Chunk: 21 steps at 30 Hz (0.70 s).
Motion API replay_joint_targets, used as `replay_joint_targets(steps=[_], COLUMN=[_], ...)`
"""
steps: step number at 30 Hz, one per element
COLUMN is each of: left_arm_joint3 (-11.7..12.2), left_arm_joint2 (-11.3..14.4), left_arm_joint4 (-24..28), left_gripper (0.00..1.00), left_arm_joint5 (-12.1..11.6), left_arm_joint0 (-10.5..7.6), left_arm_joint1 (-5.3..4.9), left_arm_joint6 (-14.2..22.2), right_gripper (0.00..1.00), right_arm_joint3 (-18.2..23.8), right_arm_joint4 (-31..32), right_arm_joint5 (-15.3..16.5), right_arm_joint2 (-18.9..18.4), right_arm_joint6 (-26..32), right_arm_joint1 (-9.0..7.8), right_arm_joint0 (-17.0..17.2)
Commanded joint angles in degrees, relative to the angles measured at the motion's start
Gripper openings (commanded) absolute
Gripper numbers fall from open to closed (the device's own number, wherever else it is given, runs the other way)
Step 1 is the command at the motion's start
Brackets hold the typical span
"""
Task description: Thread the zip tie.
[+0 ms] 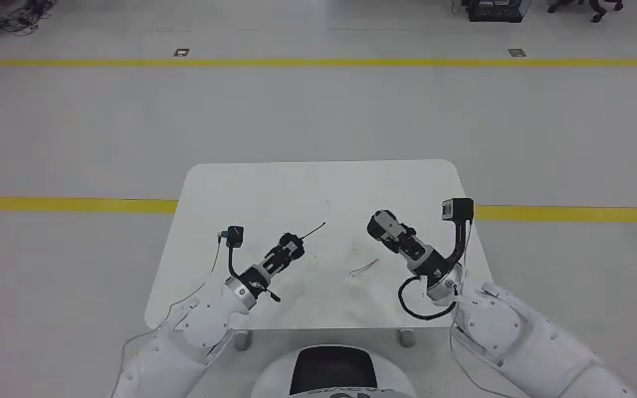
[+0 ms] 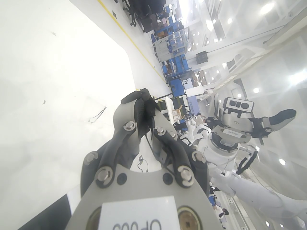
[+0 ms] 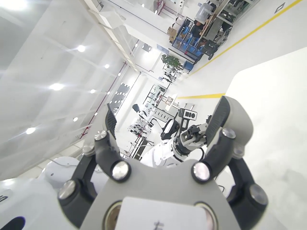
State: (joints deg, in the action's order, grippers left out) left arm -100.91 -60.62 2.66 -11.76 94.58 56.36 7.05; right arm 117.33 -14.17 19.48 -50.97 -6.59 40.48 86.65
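My left gripper (image 1: 295,242) hovers over the left middle of the white table (image 1: 249,189), shut on a thin black zip tie (image 1: 315,232) whose tail sticks out toward the table's centre. In the left wrist view the fingertips (image 2: 141,96) are pinched on the zip tie (image 2: 163,96). A second zip tie (image 1: 364,267) lies flat on the table between the arms, also the thin strip (image 2: 98,115) in the left wrist view. My right gripper (image 1: 378,225) is held above the right middle of the table, open and holding nothing (image 3: 165,116), facing the left gripper (image 3: 195,130).
The table's rounded corners and edges are near both arms. Yellow floor lines (image 1: 90,205) run behind the table. Cables hang from each wrist camera (image 1: 458,211). Shelving and chairs stand far off in the room.
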Motion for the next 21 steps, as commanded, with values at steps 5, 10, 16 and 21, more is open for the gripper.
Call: replay_joint_targets(steps=[5, 10, 16, 21], left_arm_joint3=[0.0, 0.0, 0.0, 0.0], left_arm_joint2=[0.0, 0.0, 0.0, 0.0], left_arm_joint4=[0.0, 0.0, 0.0, 0.0], left_gripper=[0.00, 0.00, 0.00, 0.00], left_arm_joint5=[0.0, 0.0, 0.0, 0.0], left_arm_joint0=[0.00, 0.00, 0.00, 0.00], left_arm_joint1=[0.00, 0.00, 0.00, 0.00], left_arm_joint6=[0.0, 0.0, 0.0, 0.0], right_gripper=[1.00, 1.00, 1.00, 1.00], right_arm_joint3=[-0.4, -1.3, -2.2, -3.0], right_arm_joint4=[-2.8, -4.5, -5.9, -6.8], right_arm_joint5=[0.0, 0.0, 0.0, 0.0], right_arm_joint2=[-5.6, -10.1, -14.8, -18.0], right_arm_joint6=[7.7, 13.6, 20.2, 25.2], right_arm_joint1=[2.51, 5.07, 8.30, 10.95], right_arm_joint0=[3.4, 6.1, 8.5, 10.0])
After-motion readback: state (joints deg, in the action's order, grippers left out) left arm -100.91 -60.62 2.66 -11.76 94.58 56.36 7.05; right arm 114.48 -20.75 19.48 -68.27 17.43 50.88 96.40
